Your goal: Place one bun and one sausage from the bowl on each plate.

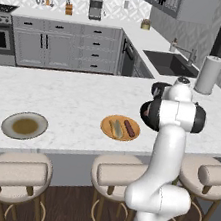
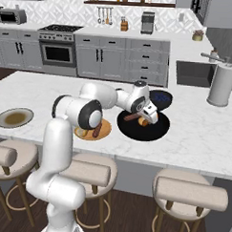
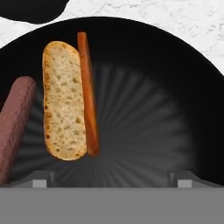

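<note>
The white arm rises from the base, bends at its dark elbow and reaches forward over the marble counter, with the wrist turned down so that the gripper hangs just above the black bowl.

In the hand view its two small dark fingertips stand at the bottom corners, spread wide apart, nothing between them; the gripper holds nothing.

In that view, the bowl lies below the hand. In it the orange-tan bun lies at about ten o'clock of the bowl's middle (cut face up, crust along its right side). A dark red-brown sausage lies just beside it at nine o'clock, close against the bowl's wall. Both are well off the line between the fingertips.

In the left base view the orange plate sits on the counter at the arm's nine o'clock, carrying a pale bun and a second sausage side by side.

The grey-rimmed plate with the brown centre lies farther out at nine o'clock, well apart, bare.
</note>
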Controlling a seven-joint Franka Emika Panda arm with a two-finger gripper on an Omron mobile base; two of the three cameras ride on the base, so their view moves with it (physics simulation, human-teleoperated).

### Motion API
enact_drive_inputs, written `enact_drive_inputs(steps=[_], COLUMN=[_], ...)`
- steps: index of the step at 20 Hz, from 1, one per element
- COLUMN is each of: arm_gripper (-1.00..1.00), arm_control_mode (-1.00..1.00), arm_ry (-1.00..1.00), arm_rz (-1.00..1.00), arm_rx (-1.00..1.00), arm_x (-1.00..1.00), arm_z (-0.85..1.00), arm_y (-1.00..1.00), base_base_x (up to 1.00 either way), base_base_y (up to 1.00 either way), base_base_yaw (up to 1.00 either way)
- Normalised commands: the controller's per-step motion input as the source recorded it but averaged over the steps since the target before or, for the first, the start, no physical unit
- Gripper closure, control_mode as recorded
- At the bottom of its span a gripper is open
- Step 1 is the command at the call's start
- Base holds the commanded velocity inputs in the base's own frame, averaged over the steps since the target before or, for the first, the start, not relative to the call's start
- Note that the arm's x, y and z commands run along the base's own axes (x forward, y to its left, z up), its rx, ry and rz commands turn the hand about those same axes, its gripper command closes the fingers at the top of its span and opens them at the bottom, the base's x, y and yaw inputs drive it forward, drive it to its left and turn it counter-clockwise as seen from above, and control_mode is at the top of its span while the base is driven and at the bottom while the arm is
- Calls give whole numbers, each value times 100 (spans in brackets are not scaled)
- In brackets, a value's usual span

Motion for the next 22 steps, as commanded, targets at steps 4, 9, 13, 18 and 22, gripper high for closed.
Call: enact_drive_inputs(steps=[4,9,13,18,22], arm_gripper=[-100,-100,-100,-100,100], arm_control_mode=[-100,-100,-100,-100,-100], arm_ry=[3,1,0,3,3], arm_rz=[0,0,0,0,0], arm_rx=[1,0,0,0,0], arm_x=[16,21,33,30,13], arm_z=[-29,-36,-1,-21,-15], arm_y=[0,0,-5,-5,-10], base_base_x=[0,0,0,0,0], base_base_y=[0,0,0,0,0], base_base_yaw=[0,0,0,0,0])
